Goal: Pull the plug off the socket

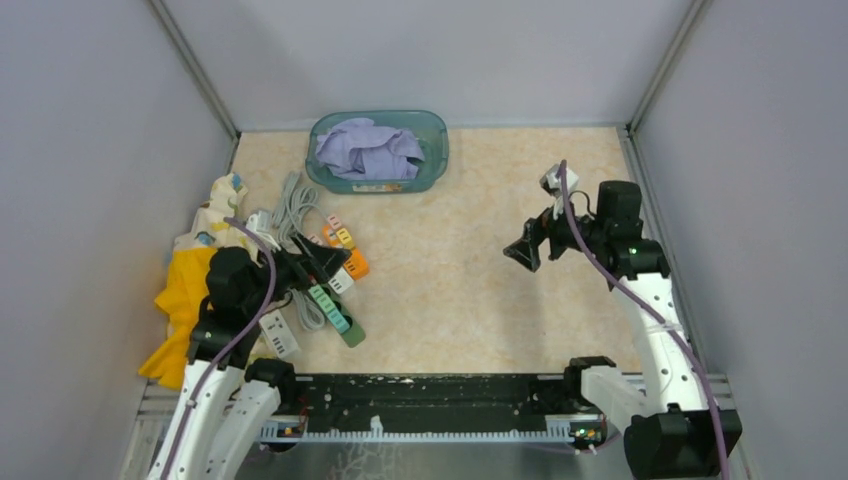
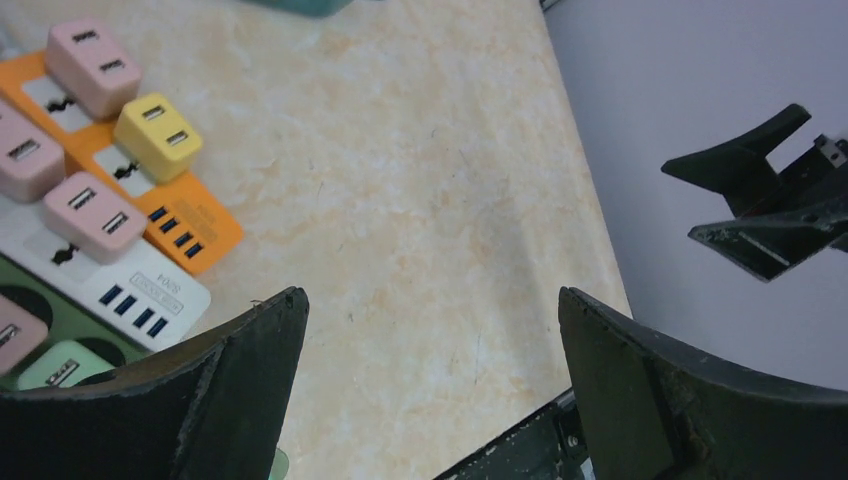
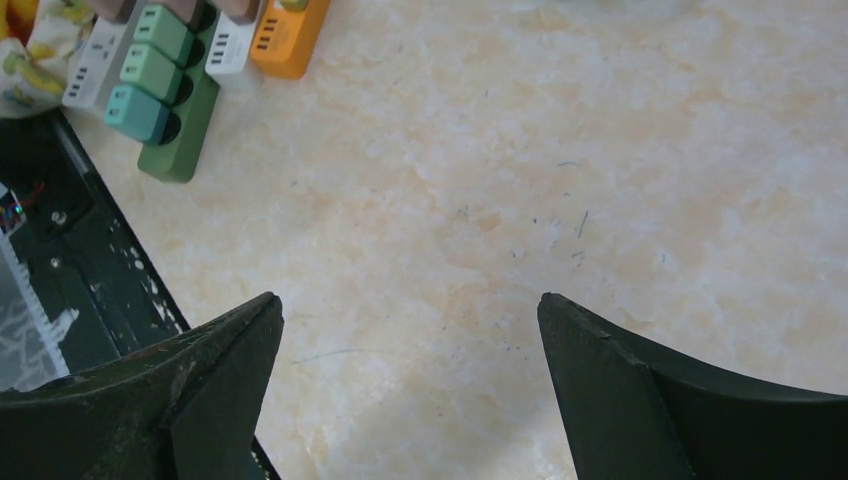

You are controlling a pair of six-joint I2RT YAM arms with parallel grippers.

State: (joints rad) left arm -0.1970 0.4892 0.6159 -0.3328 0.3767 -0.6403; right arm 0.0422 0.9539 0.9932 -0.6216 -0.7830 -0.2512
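Black rail (image 1: 430, 395) fronts beige marbled tabletop (image 1: 450, 280) bearing power strips (image 1: 335, 312), between grey walls (image 1: 90, 150).

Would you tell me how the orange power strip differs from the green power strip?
The orange power strip holds a pink plug and a yellow plug; the green power strip holds mint-green plugs. The orange one's sockets are white squares, the green one's round recesses. Both lie flat on the table.

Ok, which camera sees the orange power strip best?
The left wrist view: the orange power strip is close up, its blue ports and yellow plug clear. The top view shows it small and far off; the right wrist view catches only its end at the top edge.
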